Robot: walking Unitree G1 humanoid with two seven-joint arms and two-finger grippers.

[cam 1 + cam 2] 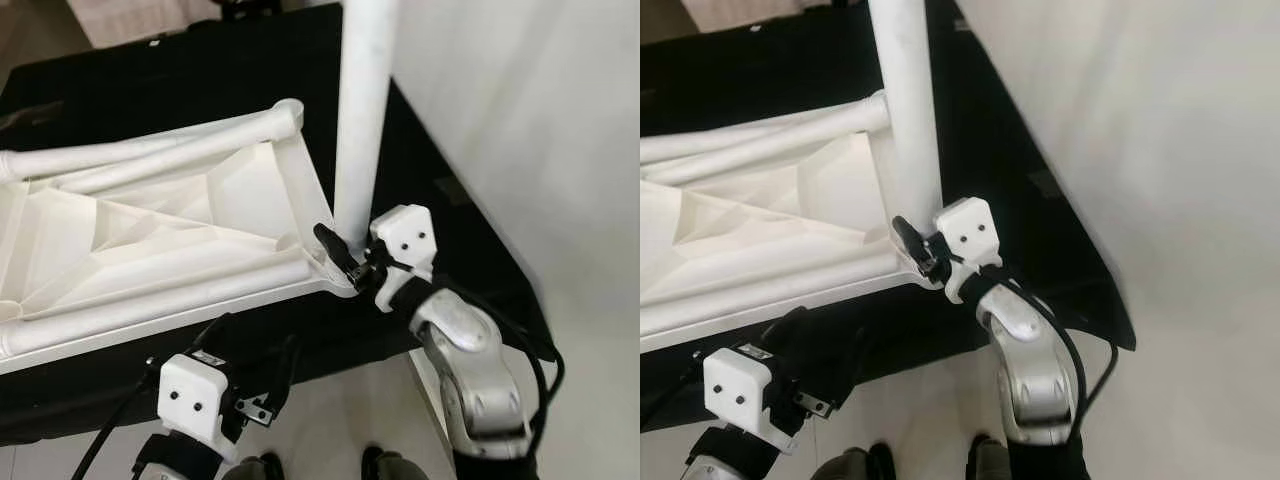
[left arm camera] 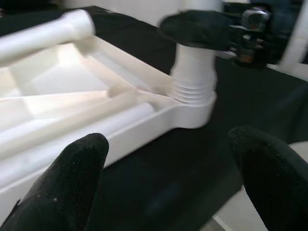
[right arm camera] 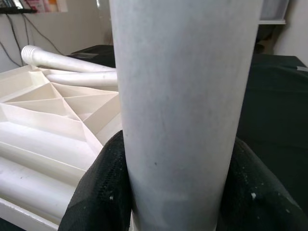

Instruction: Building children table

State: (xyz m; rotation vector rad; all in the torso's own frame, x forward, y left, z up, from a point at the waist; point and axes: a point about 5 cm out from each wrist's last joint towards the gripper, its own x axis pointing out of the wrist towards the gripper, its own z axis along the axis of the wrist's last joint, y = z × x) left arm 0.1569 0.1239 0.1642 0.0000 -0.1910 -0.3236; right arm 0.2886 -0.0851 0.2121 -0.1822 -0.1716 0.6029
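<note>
One upright table leg (image 3: 185,96) clamped in right fingers (image 3: 101,192), left fingers (image 2: 62,178) wide

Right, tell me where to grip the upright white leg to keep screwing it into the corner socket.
Grip the upright leg low on its round shaft, just above the threaded end at the tabletop's corner socket, coming in from the near right side as the right gripper does. The left gripper hangs open nearby.

a home room — pale floor (image 1: 480,90), shelf (image 3: 276,14).
</note>
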